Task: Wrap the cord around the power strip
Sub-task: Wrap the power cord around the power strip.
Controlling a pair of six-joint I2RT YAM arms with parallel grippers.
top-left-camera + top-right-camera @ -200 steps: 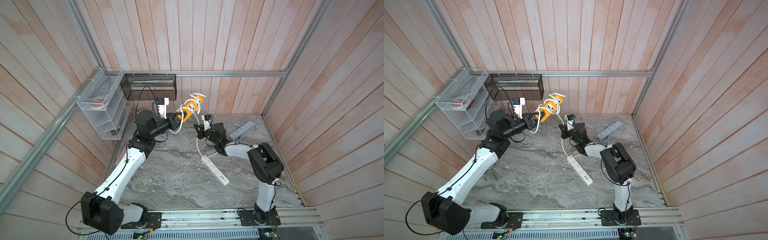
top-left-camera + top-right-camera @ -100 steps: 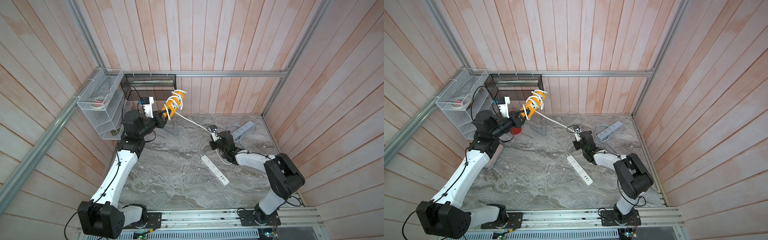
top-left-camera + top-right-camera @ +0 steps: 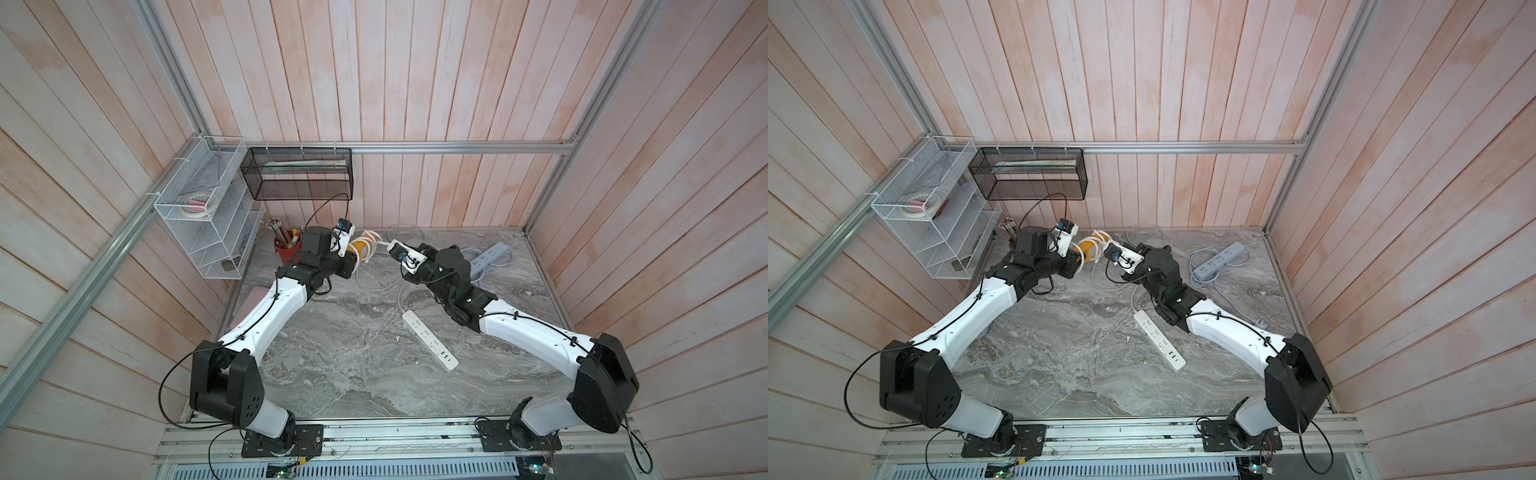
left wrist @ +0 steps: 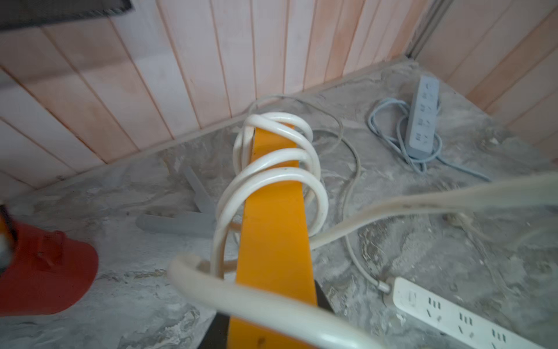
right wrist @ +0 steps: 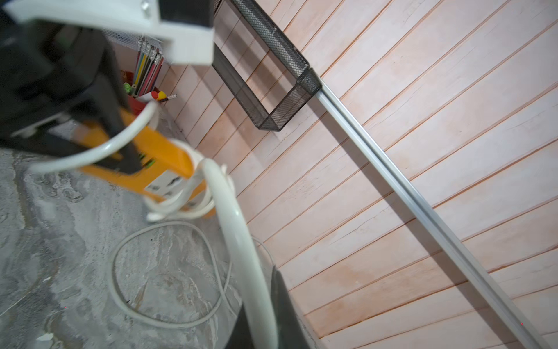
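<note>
My left gripper (image 4: 268, 320) is clamping the long orange plastic power strip (image 4: 271, 217) near the tabletop's (image 3: 353, 374) back edge, several turns of thick white cord (image 4: 280, 155) on, the right gripper (image 5: 262, 320) pinching remaining slack.

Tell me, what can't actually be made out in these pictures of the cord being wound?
- Left gripper tips: left wrist view, cut off by the bottom edge, behind the orange power strip.
- Right gripper grip on the white cord: right wrist view, blurred, cut off at the bottom edge.
- The cord's plug end: both top views, too small, loops partly under the right arm.
</note>
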